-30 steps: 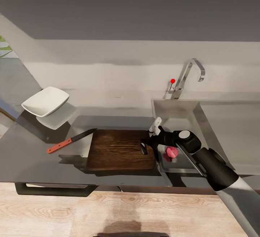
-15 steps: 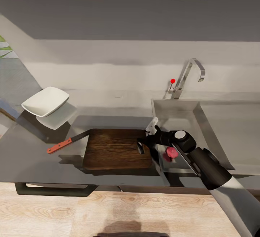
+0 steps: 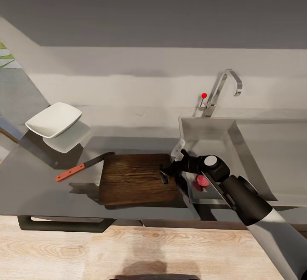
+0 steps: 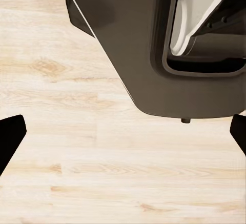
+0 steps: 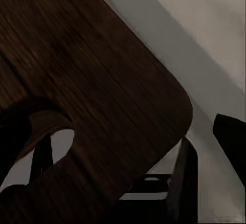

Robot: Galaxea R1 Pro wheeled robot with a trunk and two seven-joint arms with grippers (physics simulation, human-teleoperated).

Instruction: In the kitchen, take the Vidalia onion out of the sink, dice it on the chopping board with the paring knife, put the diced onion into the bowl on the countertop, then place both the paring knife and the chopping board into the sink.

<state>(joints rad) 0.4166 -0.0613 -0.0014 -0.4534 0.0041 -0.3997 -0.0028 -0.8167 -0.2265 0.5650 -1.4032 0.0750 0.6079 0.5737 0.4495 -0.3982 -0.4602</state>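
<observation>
Fingers: right gripper (image 3: 169,168) sits at the chopping board's handle end, one finger (image 3: 163,176) dark over the slot, one pale finger (image 3: 175,151) raised behind; whether they pinch the wood cannot be told.
Chopping board (image 3: 137,178): lies flat near the countertop's (image 3: 34,186) front edge, its right end just beside the sink's (image 3: 204,127) left rim; in the right wrist view (image 5: 87,75) its rounded corner and slot (image 5: 48,131) are in view.
Paring knife (image 3: 81,167): left of the board, blade tip touching its corner.
Bowl (image 3: 54,119): near the countertop's left edge.
Onion (image 3: 201,181): reddish lump in the basin, partly hidden by the arm.
Left gripper: two dark tips (image 4: 10,137) wide apart, empty, above wooden floor (image 4: 102,172).
</observation>
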